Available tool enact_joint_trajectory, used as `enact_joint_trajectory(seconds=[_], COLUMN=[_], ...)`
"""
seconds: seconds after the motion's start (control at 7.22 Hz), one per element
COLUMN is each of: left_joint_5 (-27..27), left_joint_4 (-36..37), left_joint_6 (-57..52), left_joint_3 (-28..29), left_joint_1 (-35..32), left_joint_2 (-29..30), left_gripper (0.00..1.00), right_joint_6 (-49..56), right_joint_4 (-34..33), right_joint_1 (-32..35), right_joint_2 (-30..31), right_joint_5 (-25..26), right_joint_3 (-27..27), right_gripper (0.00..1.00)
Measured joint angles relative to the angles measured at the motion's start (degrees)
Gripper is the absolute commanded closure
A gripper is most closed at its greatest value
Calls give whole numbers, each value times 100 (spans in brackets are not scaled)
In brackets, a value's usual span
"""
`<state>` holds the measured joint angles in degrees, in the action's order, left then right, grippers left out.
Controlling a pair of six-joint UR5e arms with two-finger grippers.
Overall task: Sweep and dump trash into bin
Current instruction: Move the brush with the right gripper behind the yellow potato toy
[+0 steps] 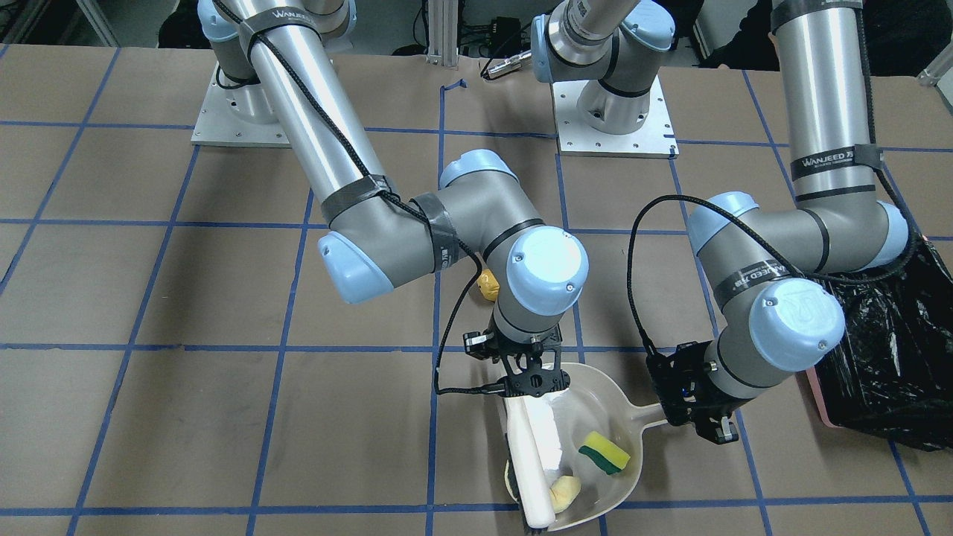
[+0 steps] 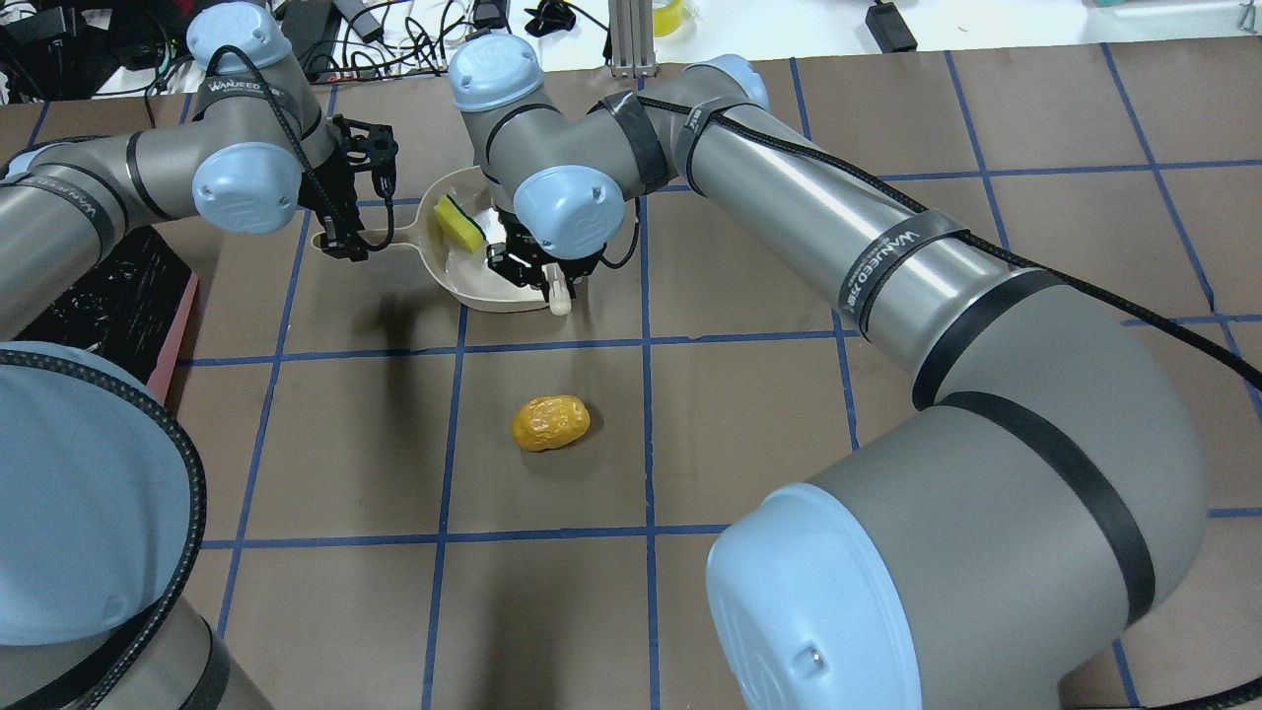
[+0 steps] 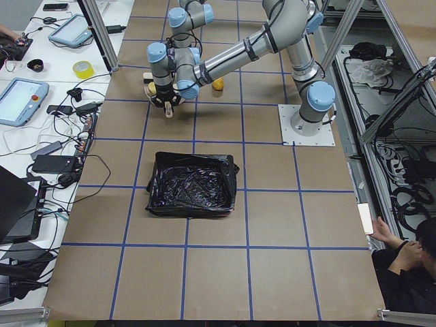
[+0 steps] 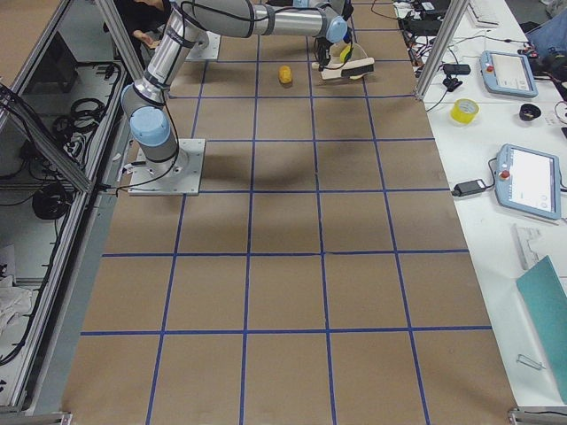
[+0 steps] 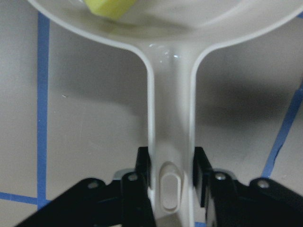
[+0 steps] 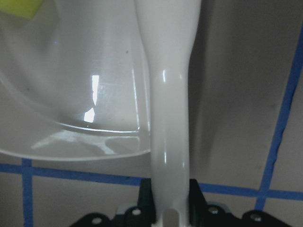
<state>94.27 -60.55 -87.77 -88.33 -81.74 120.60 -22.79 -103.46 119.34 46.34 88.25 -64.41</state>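
Left gripper: I see it closed on the end of the dustpan handle, one black finger pressed against each side of the stem.
Right gripper: clamped on the pale handle of the brush, standing over the back rim of the dustpan.
Brush: it runs from the right gripper along the side of the dustpan away from the handle, with dark bristles showing at its far tip.
Sponge: yellow with a green layer, lying inside the dustpan on the bowl floor, between the brush and the handle side. The left gripper is just beyond it, past the length of the handle.
Squash slice: pale and curved, inside the dustpan near its mouth, touching the brush and well down the brush from the right gripper.
Potato lump: shiny golden-brown, on the table outside the dustpan, well apart from it on the robot-base side and clear of both grippers.
Bin: pink with a crinkled black liner, standing off the handle end of the dustpan, beyond the left gripper.
Dustpan height: I cannot tell whether it rests on the table or is lifted.
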Motion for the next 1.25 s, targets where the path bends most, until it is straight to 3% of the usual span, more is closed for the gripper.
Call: enact_joint_trajectory(seconds=[0.55,0.97,1.25], left_joint_5=[-1,78,264], left_joint_4=[1,-14,-24], left_joint_6=[-10,-161,-507], left_joint_3=[-6,-82,-213], left_joint_1=[0,8,73], left_joint_2=[-17,-126,-271], left_gripper=[96,100,100], right_joint_6=[-674,-610,-523], right_joint_4=[641,1551,2280], right_joint_1=[163,-41,-246], right_joint_2=[368,853,1293], right_joint_5=[-850,-899,-800], right_joint_3=[12,-16,-323], right_gripper=[100,100,100])
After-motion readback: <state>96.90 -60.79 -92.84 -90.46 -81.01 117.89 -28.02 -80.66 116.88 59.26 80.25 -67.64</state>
